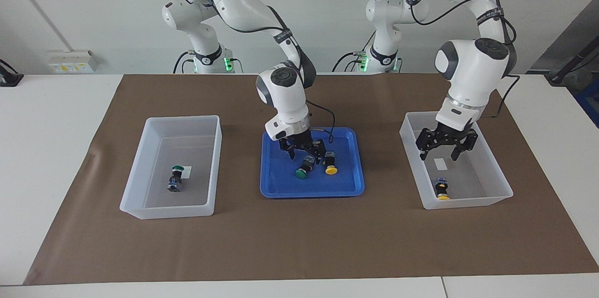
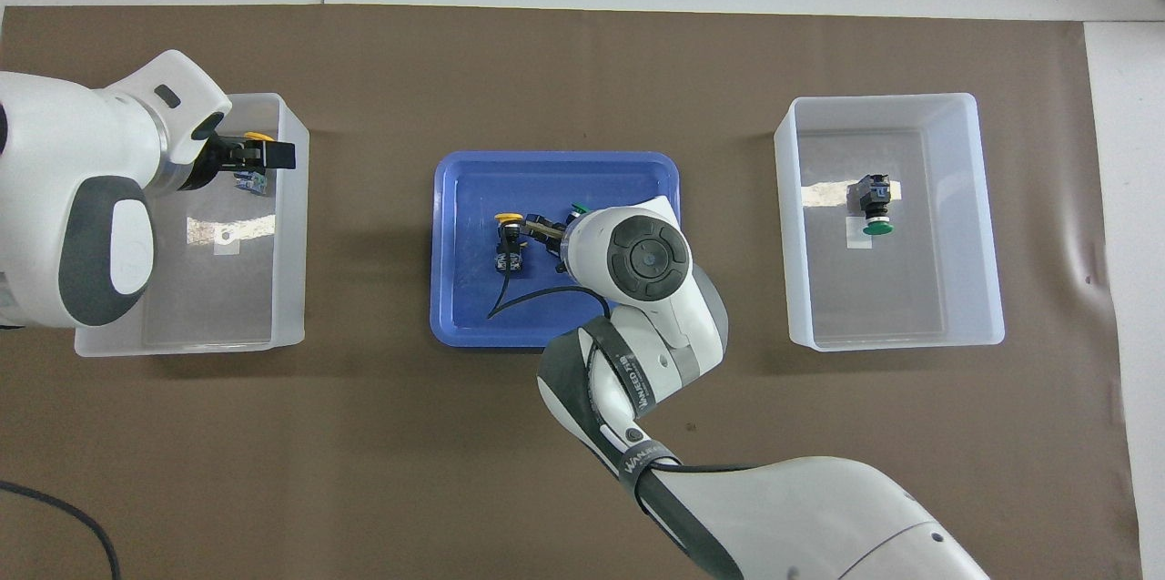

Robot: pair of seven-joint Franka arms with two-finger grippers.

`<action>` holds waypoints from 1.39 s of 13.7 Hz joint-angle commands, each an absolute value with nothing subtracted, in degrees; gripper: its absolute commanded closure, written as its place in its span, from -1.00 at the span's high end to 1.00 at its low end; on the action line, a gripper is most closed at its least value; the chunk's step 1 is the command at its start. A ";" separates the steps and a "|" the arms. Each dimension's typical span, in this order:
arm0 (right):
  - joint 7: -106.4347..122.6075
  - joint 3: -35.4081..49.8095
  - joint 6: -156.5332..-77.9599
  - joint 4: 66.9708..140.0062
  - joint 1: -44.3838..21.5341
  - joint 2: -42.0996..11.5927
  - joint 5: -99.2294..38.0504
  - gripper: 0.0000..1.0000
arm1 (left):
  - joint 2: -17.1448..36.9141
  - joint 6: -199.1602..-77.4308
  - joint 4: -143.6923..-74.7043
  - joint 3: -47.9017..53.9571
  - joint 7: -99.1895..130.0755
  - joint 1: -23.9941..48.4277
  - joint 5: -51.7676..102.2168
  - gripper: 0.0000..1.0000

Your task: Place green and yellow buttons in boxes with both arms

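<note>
Right claw (image 1: 305,152) is down in the blue tray (image 1: 276,185) mid-tabletop, fingers spread around the green button (image 1: 304,168), not closed on it. The yellow button (image 1: 330,163) lies just beside it in the tray, toward the left arm's end.

Left claw (image 1: 446,144) hangs wide and empty over the box (image 1: 503,183) at the left arm's end. One yellow-capped button (image 1: 441,188) already lies in there. The other box (image 1: 135,185), at the right arm's end, holds one green-capped button (image 1: 176,179).

Step in hand, as I judge it: grab the green one.
- Grip the black body, not the round cap; the cap would likely slip.
- Centre the fingers before closing so the neighbour doesn't get nudged or pinched in.
- Lift straight up to clear the tray rim, then carry to the box with the green one.
- Left arm waits until I'm out, then takes the yellow.
</note>
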State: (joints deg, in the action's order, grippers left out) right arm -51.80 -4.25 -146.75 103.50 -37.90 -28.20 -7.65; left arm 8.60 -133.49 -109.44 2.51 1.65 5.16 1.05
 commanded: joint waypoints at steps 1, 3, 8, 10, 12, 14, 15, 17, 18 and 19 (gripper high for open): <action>-52.21 -4.31 -146.87 102.74 -37.97 -29.18 -8.53 -0.32 | 9.14 -135.34 -109.33 1.85 5.34 8.95 1.23 1.00; -52.21 -4.31 -145.90 102.22 -37.97 -29.09 -8.44 -1.00 | 9.49 -136.14 -109.69 1.85 8.34 11.85 1.23 1.00; -45.56 -5.01 -133.89 101.60 -33.33 -20.15 -7.56 -1.00 | 12.83 -142.28 -112.57 1.85 15.46 19.15 1.23 1.00; -36.78 -5.01 -127.38 101.69 -28.24 -15.84 -7.47 -1.00 | 13.88 -144.83 -114.60 1.85 19.05 22.04 1.23 1.00; -27.91 -5.10 -122.28 101.95 -23.14 -12.93 -7.30 -1.00 | 16.60 -147.12 -114.70 1.76 24.41 25.03 1.23 1.00; -16.32 -5.01 -119.19 102.57 -17.61 -11.00 -6.77 -1.00 | 17.75 -149.31 -116.00 1.76 28.46 27.41 1.23 1.00; -11.13 -5.01 -118.22 103.00 -14.97 -10.64 -6.77 -1.00 | 17.67 -150.54 -117.23 1.76 28.91 28.47 1.23 1.00; -1.28 -4.92 -118.91 105.97 -9.60 -9.67 -6.77 -1.00 | 18.36 -154.05 -119.17 1.76 29.35 30.14 1.23 1.00; 2.60 -4.92 -119.53 108.61 -7.84 -8.45 -6.77 -1.00 | 18.54 -154.94 -119.18 1.76 29.79 30.23 1.23 1.00; 5.16 -4.92 -121.01 111.68 -6.69 -7.57 -6.85 -1.00 | 18.89 -155.04 -119.18 1.76 29.71 30.76 1.23 1.00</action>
State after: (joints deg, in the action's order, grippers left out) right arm 0.39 -5.90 -118.22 104.93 -8.71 -10.98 -7.36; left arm 18.95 -153.18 -118.14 2.74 29.09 29.52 1.07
